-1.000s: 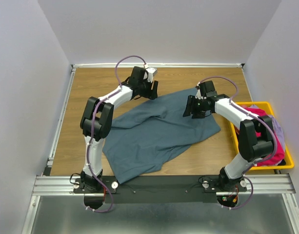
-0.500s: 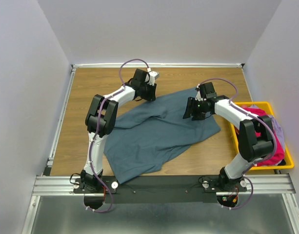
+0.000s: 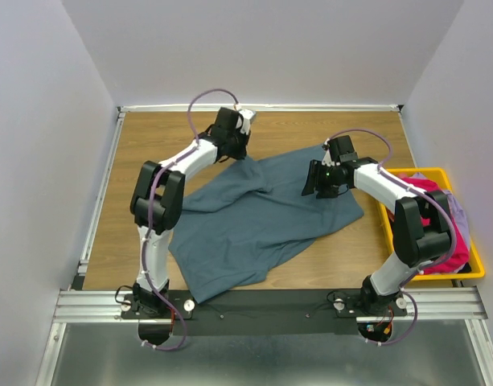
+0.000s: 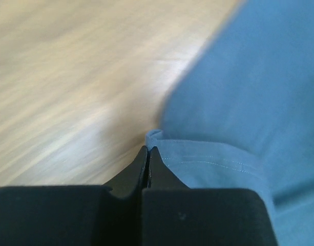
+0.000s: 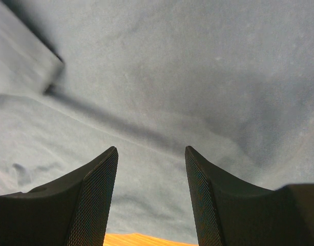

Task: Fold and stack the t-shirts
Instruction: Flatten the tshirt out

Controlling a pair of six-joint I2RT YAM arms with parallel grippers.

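1. We see the shirt (image 3: pixel 262 217), slate blue, lying rumpled on the counter (image 3: pixel 149 145) to the left of the bin (image 3: pixel 415 171). Its nearest hem is close to the bin's left wall but apart from it.
2. The left fingers (image 4: pixel 132 173) are clenched with no gap between them, and the shirt's stitched hem is caught right at their tips. This pinch is on a corner at the back of the shirt, well to the bin's left and farther back than it.
3. At that corner the cloth runs out to a point at the fingertips, with a small curl of hem just past them. Bare counter lies on the side away from the bin.
4. The right fingers (image 5: pixel 95 195) are released and spread wide, hanging over the shirt just left of the bin's back corner. Wrinkled blue cloth fills the gap between them, and we cannot tell whether the tips touch it.
5. Inside the bin lie a pink shirt (image 3: pixel 433 188) and a pale shirt (image 3: pixel 461 219), the pale one against the bin's right wall. Both are partly hidden by the right arm.
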